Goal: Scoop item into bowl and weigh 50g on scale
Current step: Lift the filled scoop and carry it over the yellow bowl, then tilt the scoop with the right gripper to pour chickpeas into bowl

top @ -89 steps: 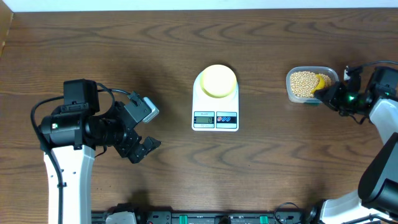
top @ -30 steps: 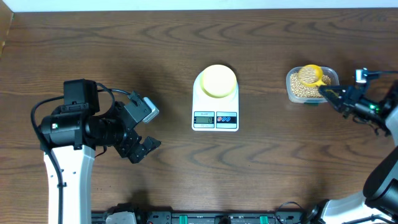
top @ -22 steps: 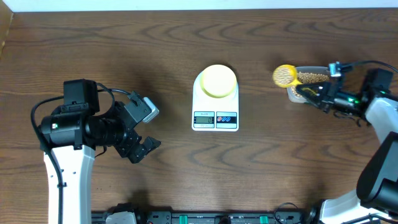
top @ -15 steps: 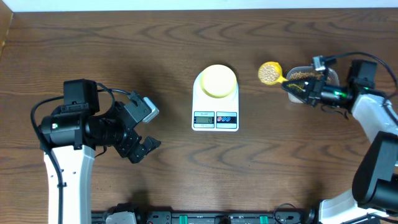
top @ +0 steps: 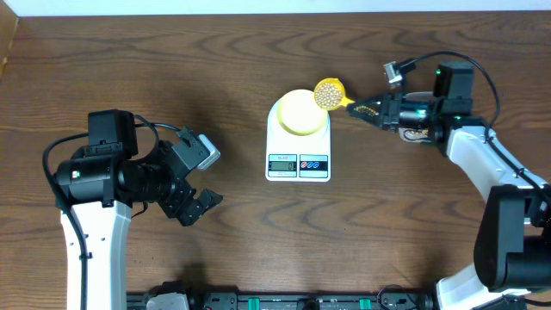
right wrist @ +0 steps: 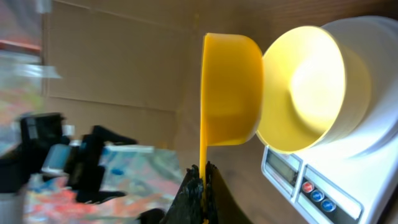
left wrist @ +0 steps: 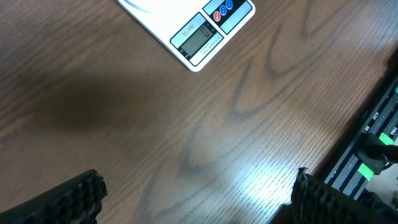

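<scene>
A white scale [top: 298, 159] [left wrist: 200, 37] [right wrist: 367, 155] sits mid-table with the pale yellow bowl [top: 300, 113] [right wrist: 305, 87] on its upper part. My right gripper [top: 372, 110] [right wrist: 200, 186] is shut on the handle of a bright yellow scoop [top: 329, 93] [right wrist: 230, 90]. The scoop is heaped with the item, tan beans [top: 327, 93], and hangs level at the bowl's upper right rim. Seen from the right wrist, the cup is side-on beside the bowl, its beans hidden. My left gripper [top: 205, 179] [left wrist: 199, 199] hovers open and empty over bare wood, left of the scale.
The clear tub [top: 418, 133] lies mostly hidden under my right arm at the right. A black equipment rail [top: 284, 301] [left wrist: 367, 162] runs along the table's near edge. Brown wood surrounds the scale.
My right gripper has carried the filled scoop leftward from over the tub to the bowl's rim. The left arm has not moved.
</scene>
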### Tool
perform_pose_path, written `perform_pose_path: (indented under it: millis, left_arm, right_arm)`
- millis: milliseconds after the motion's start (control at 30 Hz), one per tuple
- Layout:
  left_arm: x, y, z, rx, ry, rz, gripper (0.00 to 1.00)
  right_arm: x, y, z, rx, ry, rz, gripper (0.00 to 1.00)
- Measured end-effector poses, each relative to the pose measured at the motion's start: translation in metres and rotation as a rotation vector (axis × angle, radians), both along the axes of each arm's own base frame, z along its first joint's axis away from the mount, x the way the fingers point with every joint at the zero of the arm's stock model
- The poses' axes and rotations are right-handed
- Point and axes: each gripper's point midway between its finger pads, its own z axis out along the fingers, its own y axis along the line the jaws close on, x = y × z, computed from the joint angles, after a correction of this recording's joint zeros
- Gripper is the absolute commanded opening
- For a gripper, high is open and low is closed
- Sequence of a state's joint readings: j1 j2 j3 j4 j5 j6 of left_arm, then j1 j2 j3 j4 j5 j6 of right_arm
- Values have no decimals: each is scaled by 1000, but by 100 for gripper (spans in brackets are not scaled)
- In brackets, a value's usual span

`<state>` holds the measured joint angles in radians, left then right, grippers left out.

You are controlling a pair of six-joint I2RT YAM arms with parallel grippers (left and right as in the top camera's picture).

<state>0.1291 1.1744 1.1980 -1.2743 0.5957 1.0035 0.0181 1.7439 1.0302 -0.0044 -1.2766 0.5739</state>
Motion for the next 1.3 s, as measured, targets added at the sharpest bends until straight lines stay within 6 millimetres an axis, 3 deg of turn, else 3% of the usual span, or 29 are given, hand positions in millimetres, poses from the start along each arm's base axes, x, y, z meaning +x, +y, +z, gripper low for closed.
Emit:
perform_pose_path:
  millis: [267, 533, 1300]
  left_arm:
    - [0, 0, 0, 0, 0, 0, 98]
    - [0, 0, 0, 0, 0, 0, 98]
    - [0, 0, 0, 0, 0, 0, 98]
  right_arm:
    - [6, 31, -23, -188, -190, -2, 1]
    - [7, 45, -43, -351, -333, 17, 1]
    - [8, 50, -53, -462, -486, 57, 1]
